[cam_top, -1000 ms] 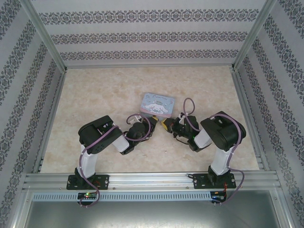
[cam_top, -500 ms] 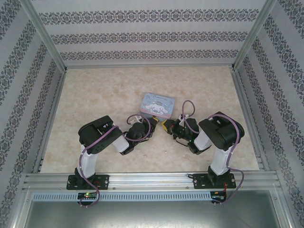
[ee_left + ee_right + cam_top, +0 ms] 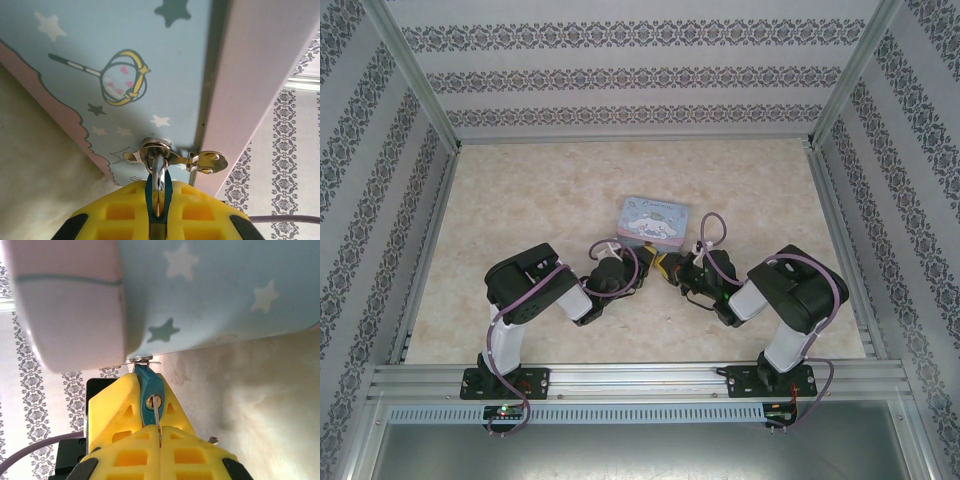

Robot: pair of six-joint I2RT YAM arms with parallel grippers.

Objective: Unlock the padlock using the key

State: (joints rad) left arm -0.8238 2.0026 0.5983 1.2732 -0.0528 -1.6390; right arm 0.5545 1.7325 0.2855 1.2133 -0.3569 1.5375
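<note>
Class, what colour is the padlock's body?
Teal-blue; the padlock shows best in the right wrist view.

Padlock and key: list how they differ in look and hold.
The padlock has a broad teal-blue body; the key is a thin metal sliver. The padlock is clamped in the left gripper; the key is pinched in the right gripper. The padlock's shackle passes through the hasp of the tin; the key points at the padlock's keyhole. Both are tiny beside the tin.
</note>
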